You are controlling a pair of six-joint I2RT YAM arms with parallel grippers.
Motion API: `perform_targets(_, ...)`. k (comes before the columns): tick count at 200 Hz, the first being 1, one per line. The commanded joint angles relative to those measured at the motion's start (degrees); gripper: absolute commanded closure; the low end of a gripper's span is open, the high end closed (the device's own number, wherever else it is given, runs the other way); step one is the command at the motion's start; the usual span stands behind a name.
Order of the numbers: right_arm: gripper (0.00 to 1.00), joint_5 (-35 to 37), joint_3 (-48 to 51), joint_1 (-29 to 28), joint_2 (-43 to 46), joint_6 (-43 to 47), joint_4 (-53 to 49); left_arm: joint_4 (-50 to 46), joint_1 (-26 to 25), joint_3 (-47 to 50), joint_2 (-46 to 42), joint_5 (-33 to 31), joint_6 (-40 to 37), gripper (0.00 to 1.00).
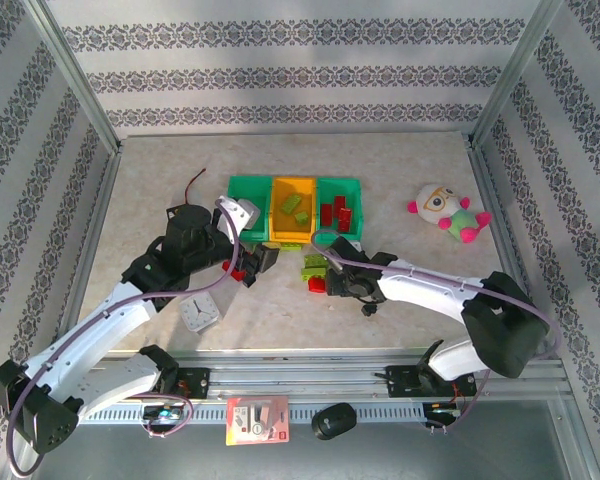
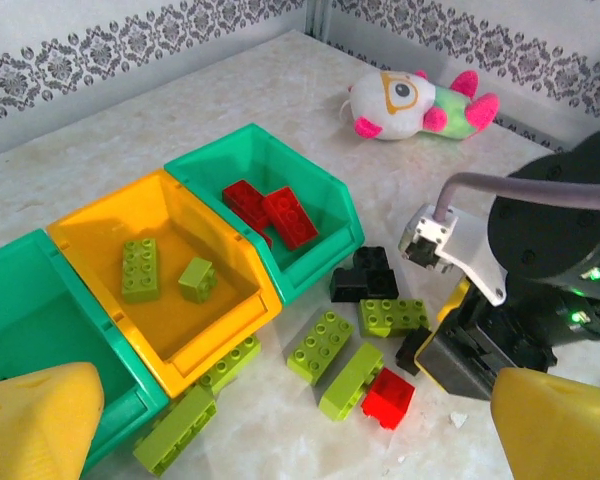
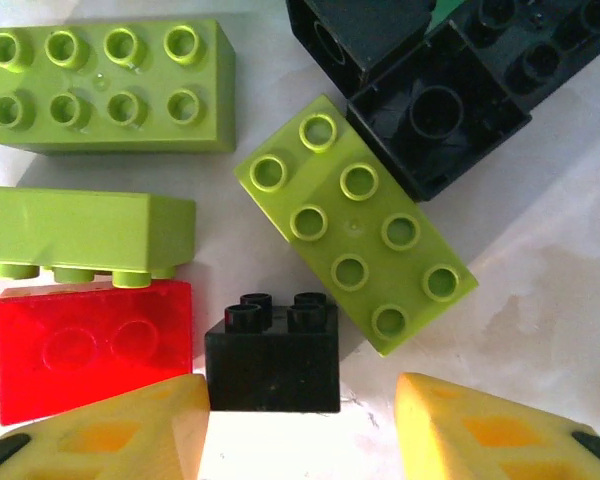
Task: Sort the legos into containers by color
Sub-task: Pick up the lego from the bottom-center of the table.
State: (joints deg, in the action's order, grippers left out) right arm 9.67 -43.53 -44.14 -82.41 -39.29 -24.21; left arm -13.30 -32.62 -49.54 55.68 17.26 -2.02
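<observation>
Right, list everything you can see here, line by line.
bins: three, two teal with one yellow between them, row at the table's back
binned lime bricks: two, lime, yellow bin
binned red bricks: about three, red, right-hand teal bin
loose lime bricks: at least five, lime, in front of the bins
loose black bricks: at least three, black, same pile
loose red brick: at least one, red, pile's near edge
plush toy: one, white, pink and green, right of the bins
clock: one, white, beside the left arm
packet: one, red and white, near rail
left tool: one, yellow fingers, open, left of the pile
right tool: one, yellow fingers, straddling a small black brick
</observation>
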Motion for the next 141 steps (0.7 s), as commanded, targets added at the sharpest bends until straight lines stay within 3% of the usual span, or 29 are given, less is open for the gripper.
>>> perform_targets(1,0.51,2.18,-1.59,-0.58,-1.46,-1.26,0.12,-2.57,-0.44,1.22,-0.87,1.81,-2.7,0.01)
perform_targets(85,0.5,1.92,-3.93,-0.61,-6.08,-1.32,0.74,-2.0,-0.47,2.16,-0.45,2.0,-3.16,0.01)
perform_targets(116,0.54,2.18,-4.01,-0.51,-6.59,-1.12,0.68,-1.38,-0.43,2.6,-0.14,2.31,-3.07,0.01)
perform_targets(141,0.51,2.28,-5.05,-0.64,-7.52,-1.19,-0.31,-1.14,-0.43,2.48,0.29,2.69,-3.05,0.01)
